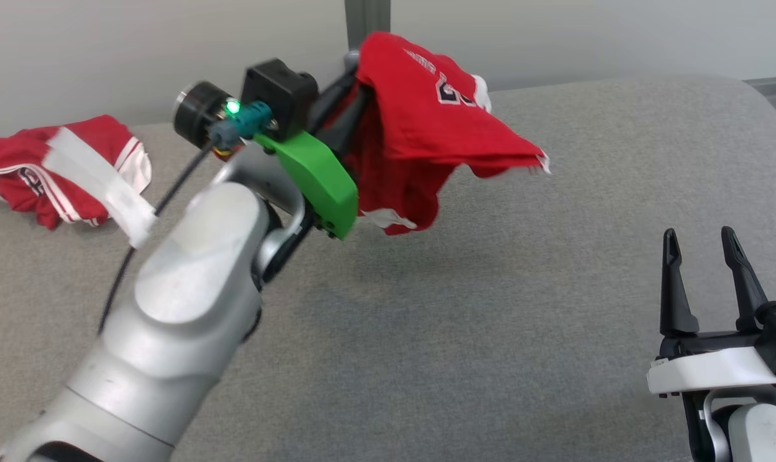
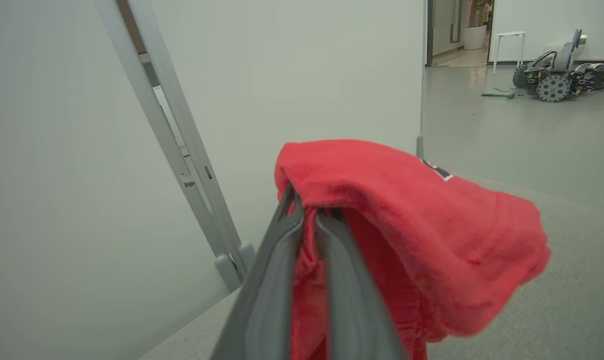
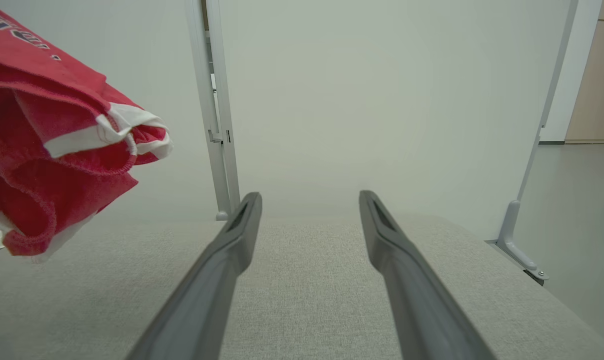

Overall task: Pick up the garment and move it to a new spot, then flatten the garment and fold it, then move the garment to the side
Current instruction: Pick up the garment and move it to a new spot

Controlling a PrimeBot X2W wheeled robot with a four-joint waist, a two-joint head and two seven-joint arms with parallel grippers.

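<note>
A red garment [image 1: 426, 122] with white trim and dark lettering hangs in the air over the grey table's far middle, draped over my left gripper [image 1: 355, 96], which is shut on it. In the left wrist view the two fingers pinch red cloth [image 2: 406, 220] between them, and the gripper [image 2: 306, 215] has its tips buried under the fold. My right gripper [image 1: 702, 240] stands open at the lower right, low over the table, nothing between its fingers. From the right wrist view the garment [image 3: 57, 150] hangs at the upper left, apart from that open gripper [image 3: 309, 200].
A second red and white garment [image 1: 60, 167] lies crumpled at the table's far left. The grey fabric-covered table [image 1: 490, 308] has a pale wall with a grey post [image 1: 365, 19] behind it. A wheeled machine [image 2: 561, 75] rests on the floor far off.
</note>
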